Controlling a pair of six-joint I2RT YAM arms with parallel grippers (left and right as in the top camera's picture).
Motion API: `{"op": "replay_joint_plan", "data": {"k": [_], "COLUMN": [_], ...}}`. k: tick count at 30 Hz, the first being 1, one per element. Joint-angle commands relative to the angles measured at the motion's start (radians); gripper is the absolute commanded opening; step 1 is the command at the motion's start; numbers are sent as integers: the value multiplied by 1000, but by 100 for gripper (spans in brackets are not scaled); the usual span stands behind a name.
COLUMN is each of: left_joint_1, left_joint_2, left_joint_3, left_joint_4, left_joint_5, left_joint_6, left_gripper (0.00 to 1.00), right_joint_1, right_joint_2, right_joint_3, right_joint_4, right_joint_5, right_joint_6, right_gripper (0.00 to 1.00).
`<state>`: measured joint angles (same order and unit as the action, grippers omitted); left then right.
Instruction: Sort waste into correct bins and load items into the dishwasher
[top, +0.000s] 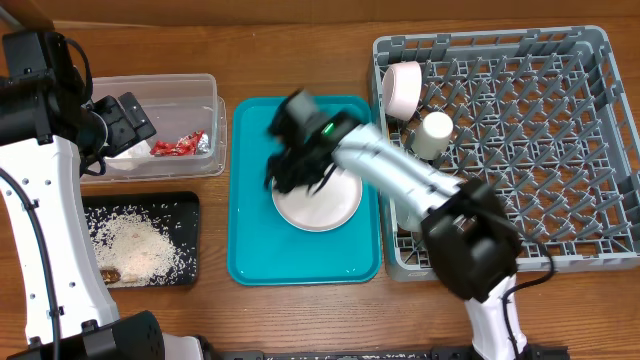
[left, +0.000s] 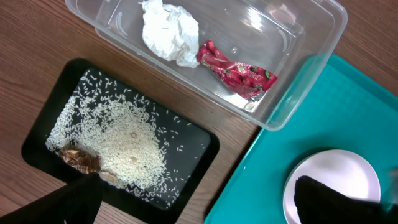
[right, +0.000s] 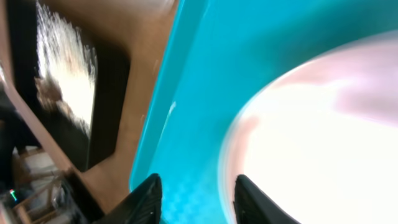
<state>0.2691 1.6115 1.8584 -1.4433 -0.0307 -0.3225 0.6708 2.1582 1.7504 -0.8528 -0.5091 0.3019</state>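
1. Found the right gripper (right: 196, 198) parted, its fingers clear above the white plate's (top: 325, 205) rim at the ten o'clock edge. Pinching nothing, as far as the blurred wrist view allowed.
2. Located that plate flat on the teal tray (top: 250, 250), near its middle; round, so no long axis to line up on.
3. Placed the dish rack (top: 490, 42) at three o'clock from the plate, just beside the tray, with a pale bowl (top: 403, 88) and a small cup (top: 433, 133) in its ten o'clock corner.
4. Found the left gripper (top: 130, 120) spread wide and empty above the clear tub (top: 215, 110), at nine o'clock from the plate and well apart.
5. Saw the napkin (left: 168, 31) and red wrapper (left: 239, 71) in the tub, and the rice (left: 127, 149) in the black tray (left: 205, 140).
6. Judged the right arm far nearer to the plate. Reckoned the coming move called for leaving the plate on the tray and moving off empty toward three o'clock.
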Motion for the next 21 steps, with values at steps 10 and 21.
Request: {"op": "replay_joint_plan", "data": {"k": [10,21], "left_joint_1": [-1,-1], "left_joint_2": [5,5], "left_joint_3": [0,0], "left_joint_4": [4,4], "left_joint_5": [4,4], "left_joint_6": [-14,-14], "left_gripper": [100,100], "right_joint_1": [-242,-232], "right_joint_2": [-35,-5], "right_joint_3": [35,35], "right_joint_4": [-60,-88], "right_joint_5": [129,441], "right_joint_6": [-128,-132], "right_gripper": [64,63]}}
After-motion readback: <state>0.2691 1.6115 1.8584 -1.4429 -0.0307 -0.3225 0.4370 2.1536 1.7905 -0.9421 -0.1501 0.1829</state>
